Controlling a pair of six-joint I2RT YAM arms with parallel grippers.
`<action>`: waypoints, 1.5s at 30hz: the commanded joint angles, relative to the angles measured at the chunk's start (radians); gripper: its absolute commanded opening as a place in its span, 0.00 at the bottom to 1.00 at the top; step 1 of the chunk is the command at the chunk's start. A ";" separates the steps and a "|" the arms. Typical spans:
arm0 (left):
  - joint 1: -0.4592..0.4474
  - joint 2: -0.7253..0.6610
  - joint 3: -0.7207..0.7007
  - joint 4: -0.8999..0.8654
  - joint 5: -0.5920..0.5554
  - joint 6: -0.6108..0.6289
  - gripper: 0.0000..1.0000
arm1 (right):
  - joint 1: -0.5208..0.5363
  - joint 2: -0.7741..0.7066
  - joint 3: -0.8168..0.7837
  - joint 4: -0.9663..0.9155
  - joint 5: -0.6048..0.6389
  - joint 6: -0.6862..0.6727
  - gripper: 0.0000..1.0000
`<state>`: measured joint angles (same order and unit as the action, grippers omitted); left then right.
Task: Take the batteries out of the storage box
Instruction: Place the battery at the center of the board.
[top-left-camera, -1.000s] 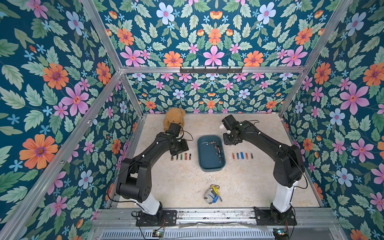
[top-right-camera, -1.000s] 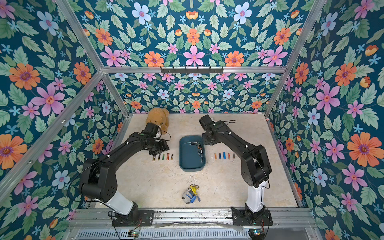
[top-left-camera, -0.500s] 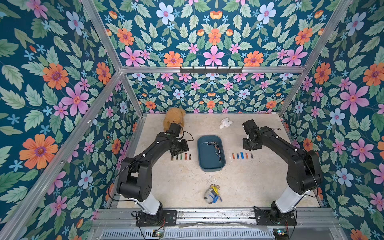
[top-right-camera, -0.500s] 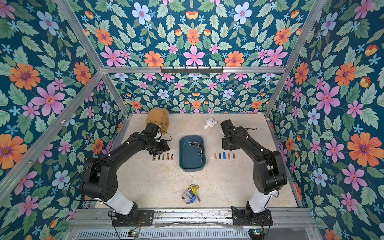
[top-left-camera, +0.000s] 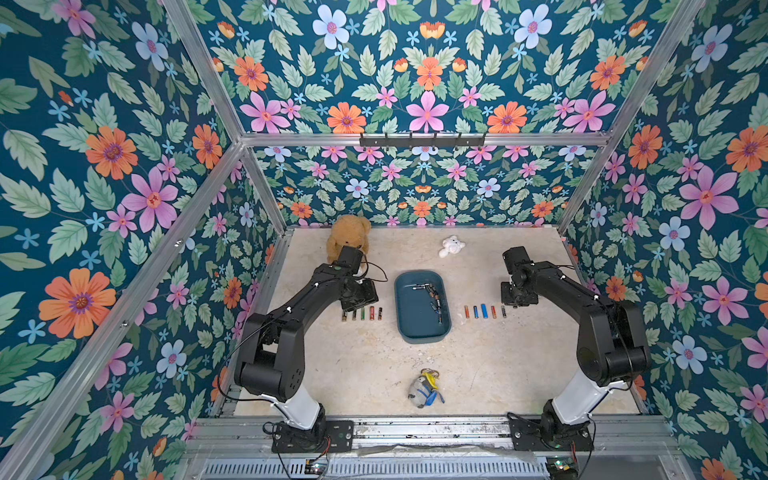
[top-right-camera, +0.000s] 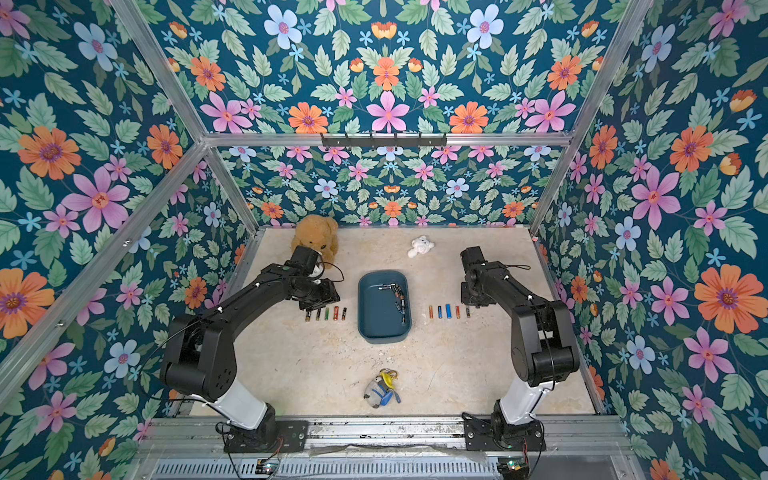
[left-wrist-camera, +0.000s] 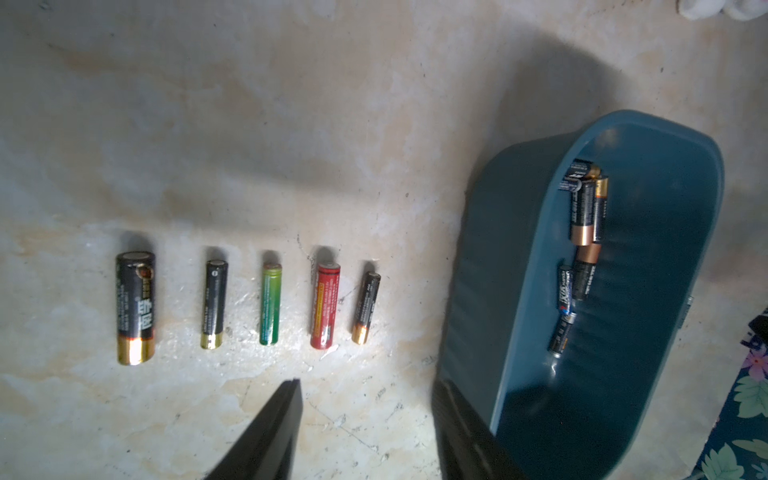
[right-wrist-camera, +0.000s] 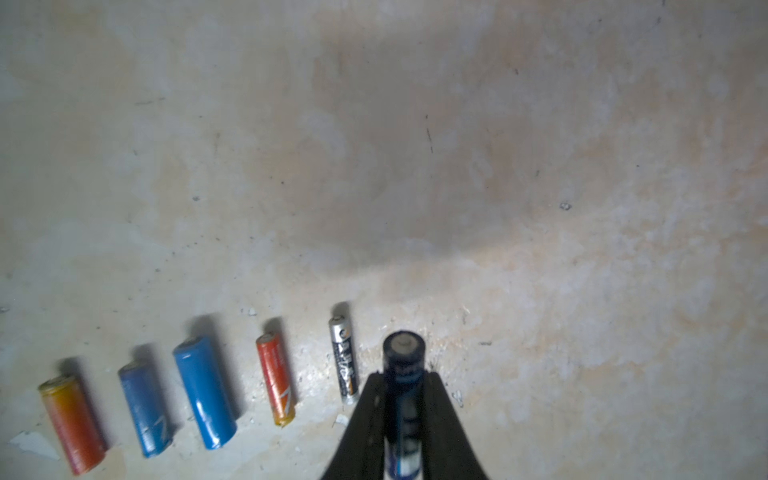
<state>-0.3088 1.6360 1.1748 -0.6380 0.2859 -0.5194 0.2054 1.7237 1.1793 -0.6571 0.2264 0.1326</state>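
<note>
Teal floral walls (top-left-camera: 424, 62); aluminium frame bars (top-left-camera: 291, 139); beige mottled floor (top-left-camera: 365, 365); black hook rack (top-left-camera: 422, 140).

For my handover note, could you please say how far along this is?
Done: a left row and a right row, five each, lie outside. In hand: the right tool is shut on a dark battery. Left: several batteries remain in the storage box; the left tool is open.

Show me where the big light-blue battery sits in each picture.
Both top views: big light-blue battery, right of the storage box, third of five.
Left wrist: not in it.
Right wrist: big light-blue battery, mid-row.
Shared landmark: the slim orange battery beside it.
</note>
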 joint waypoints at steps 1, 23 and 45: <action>0.000 0.006 0.002 -0.010 0.006 0.016 0.57 | 0.002 0.014 -0.004 0.011 0.016 -0.018 0.18; 0.000 0.007 -0.010 0.001 0.016 0.015 0.57 | 0.003 0.071 -0.021 0.023 0.010 -0.048 0.18; -0.003 -0.011 -0.027 0.003 0.012 0.006 0.57 | 0.003 0.125 -0.022 0.037 0.022 -0.042 0.18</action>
<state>-0.3103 1.6356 1.1477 -0.6289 0.2966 -0.5171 0.2073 1.8408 1.1557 -0.6247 0.2363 0.0860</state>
